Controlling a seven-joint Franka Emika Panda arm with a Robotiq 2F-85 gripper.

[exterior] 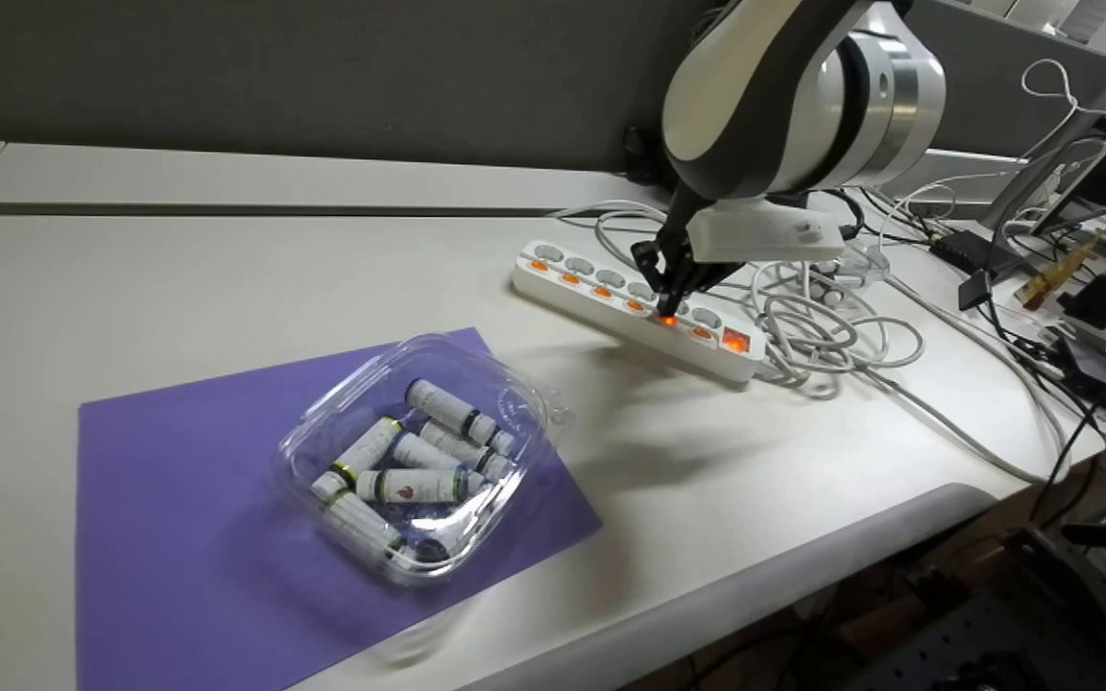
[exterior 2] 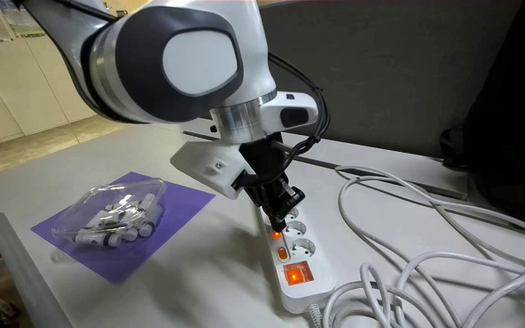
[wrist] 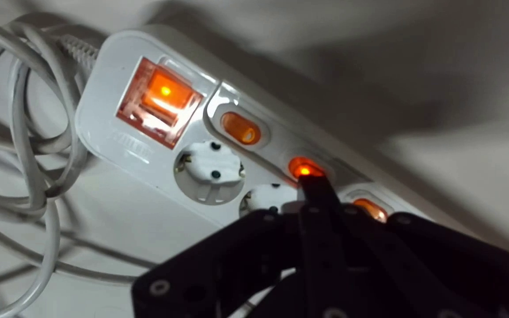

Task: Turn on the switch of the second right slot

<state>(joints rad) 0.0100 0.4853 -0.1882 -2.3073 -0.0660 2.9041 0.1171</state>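
A white power strip (exterior: 591,307) lies on the table; it also shows in an exterior view (exterior 2: 310,296) and the wrist view (wrist: 104,123). The second slot switch from the cable end (wrist: 304,167) glows orange, also in both exterior views (exterior: 668,321) (exterior 2: 276,234). My gripper (wrist: 315,187) is shut with nothing between its fingers. Its tip is at this switch and covers part of it and of the socket beside it. The end slot switch (wrist: 240,128) is unlit. The large main switch (wrist: 166,92) is lit. The switch past my fingers (wrist: 371,209) looks unlit.
Coiled white cables (exterior: 803,326) lie by the strip's main-switch end. A clear plastic box (exterior: 299,446) of several small bottles rests on a purple sheet (exterior: 159,537). A grey partition (exterior: 323,86) stands behind the table. The table's front edge (exterior: 803,566) is rounded.
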